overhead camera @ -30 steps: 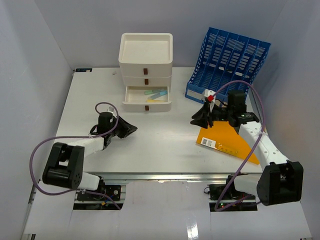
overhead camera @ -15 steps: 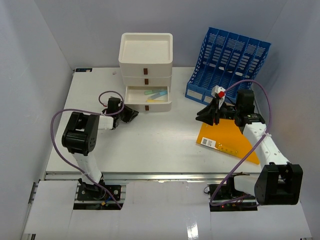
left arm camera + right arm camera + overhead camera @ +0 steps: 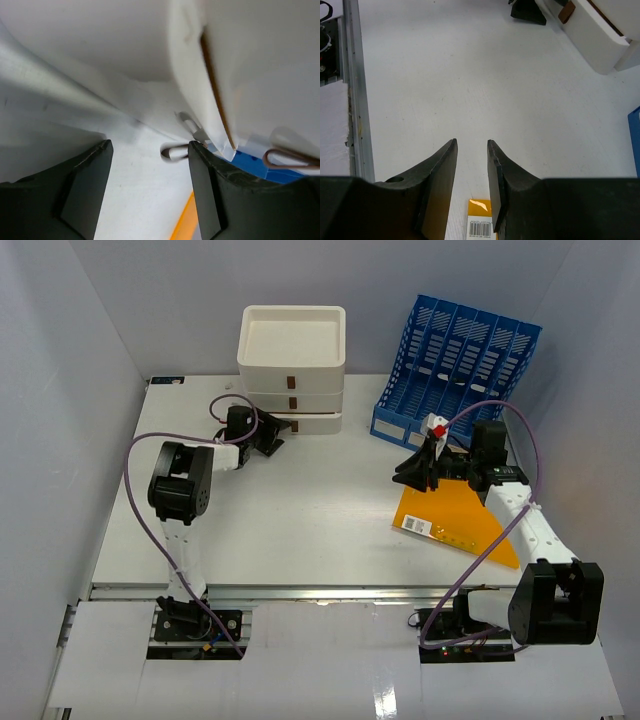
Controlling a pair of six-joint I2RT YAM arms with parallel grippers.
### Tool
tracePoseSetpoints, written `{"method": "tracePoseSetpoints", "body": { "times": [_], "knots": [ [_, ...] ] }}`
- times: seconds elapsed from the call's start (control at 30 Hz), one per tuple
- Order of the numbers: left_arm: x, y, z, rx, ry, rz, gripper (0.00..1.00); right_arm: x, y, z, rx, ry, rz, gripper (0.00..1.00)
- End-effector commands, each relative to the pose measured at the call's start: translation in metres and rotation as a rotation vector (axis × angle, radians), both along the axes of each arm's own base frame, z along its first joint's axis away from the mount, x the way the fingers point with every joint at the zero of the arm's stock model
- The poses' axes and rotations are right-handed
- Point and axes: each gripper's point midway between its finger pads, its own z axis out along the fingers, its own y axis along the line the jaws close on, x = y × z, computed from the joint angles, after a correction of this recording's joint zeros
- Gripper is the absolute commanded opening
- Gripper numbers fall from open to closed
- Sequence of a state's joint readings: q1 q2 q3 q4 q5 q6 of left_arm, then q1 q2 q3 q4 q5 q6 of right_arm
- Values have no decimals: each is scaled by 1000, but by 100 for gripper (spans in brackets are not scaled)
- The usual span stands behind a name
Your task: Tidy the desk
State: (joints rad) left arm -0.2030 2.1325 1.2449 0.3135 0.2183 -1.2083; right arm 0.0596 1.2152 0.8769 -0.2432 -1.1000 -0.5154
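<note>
The white desk [image 3: 300,525] carries an orange folder [image 3: 455,520] with a barcode label at its right side. My left gripper [image 3: 272,436] is open against the front of the white three-drawer box [image 3: 293,365], whose bottom drawer still sticks out slightly. In the left wrist view the left gripper [image 3: 150,146] has bare desk [image 3: 135,200] and a drawer's pull tab between its jaws, and the box [image 3: 240,60] fills the upper right. My right gripper [image 3: 405,475] hovers at the folder's far left corner. Its jaws stand slightly apart and hold nothing [image 3: 471,142], with the folder [image 3: 479,206] just below.
A blue slotted file rack [image 3: 455,365] stands at the back right beside the drawer box. A metal rail [image 3: 330,592] runs along the desk's front edge. Grey walls enclose the left, back and right sides.
</note>
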Motion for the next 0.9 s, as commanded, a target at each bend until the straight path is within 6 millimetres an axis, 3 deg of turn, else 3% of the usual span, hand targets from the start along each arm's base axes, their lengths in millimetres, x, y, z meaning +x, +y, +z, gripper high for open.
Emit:
{"method": "tracePoseSetpoints", "body": {
  "times": [0.0, 0.23, 0.43, 0.5, 0.53, 0.6, 0.87],
  "knots": [
    [20, -4, 6, -14, -17, -2, 76, 7, -2, 8, -13, -30, -1, 37],
    [30, -10, 3, -50, -23, -10, 81, 11, -7, 4, -22, -25, -20, 36],
    [18, -9, 19, -63, -67, -37, 81, 14, -12, 0, -24, -14, -35, 36],
    [7, -10, 28, -67, -98, -67, 81, 15, -14, -2, -31, -18, -34, 36],
    [-5, -10, 24, -60, -111, -95, 81, 14, -14, -3, -34, -10, -33, 37],
    [-27, -12, 36, -47, -173, -152, 81, 14, -17, -8, -55, -6, -27, 37],
    [-121, -11, 104, 66, -396, -416, 91, 2, -30, -26, -193, -66, -7, 47]
  ]
}}
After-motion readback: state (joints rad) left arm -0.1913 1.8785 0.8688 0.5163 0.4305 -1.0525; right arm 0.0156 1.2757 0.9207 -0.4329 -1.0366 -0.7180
